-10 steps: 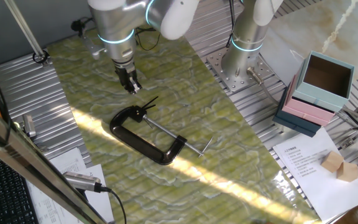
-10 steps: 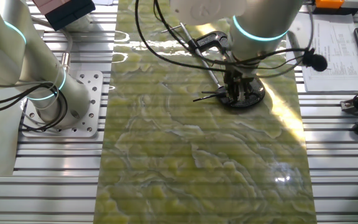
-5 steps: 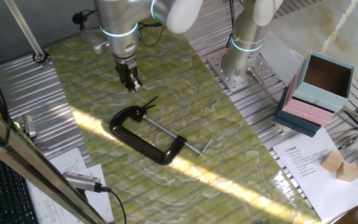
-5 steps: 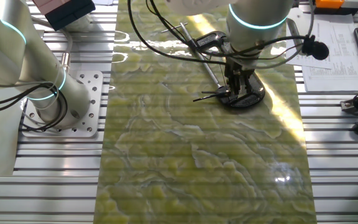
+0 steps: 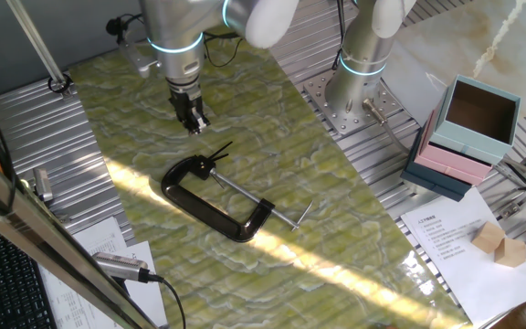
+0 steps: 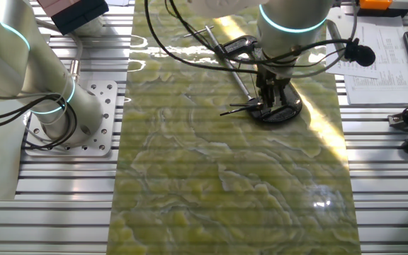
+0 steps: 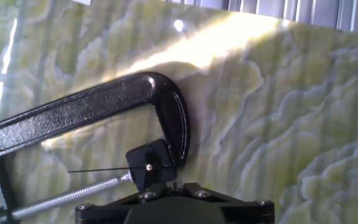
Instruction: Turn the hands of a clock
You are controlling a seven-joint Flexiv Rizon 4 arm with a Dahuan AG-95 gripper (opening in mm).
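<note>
Pincer risen off hands over last second, now steady above, no contact. Fingers look nearly together, holding nothing (cannot tell for sure). Hands sit in C-clamp jaw on tabletop; likely regrasp due.

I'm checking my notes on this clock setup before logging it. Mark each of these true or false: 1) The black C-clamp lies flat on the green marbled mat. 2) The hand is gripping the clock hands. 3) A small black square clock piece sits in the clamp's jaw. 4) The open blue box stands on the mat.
1) True: the black C-clamp lies flat on the green marbled mat.
2) False: the hand hovers beside the clamp, clear of the thin black clock hands.
3) True: the small black square clock piece sits there.
4) False: the open blue box stands off the mat, on pink boxes.
</note>
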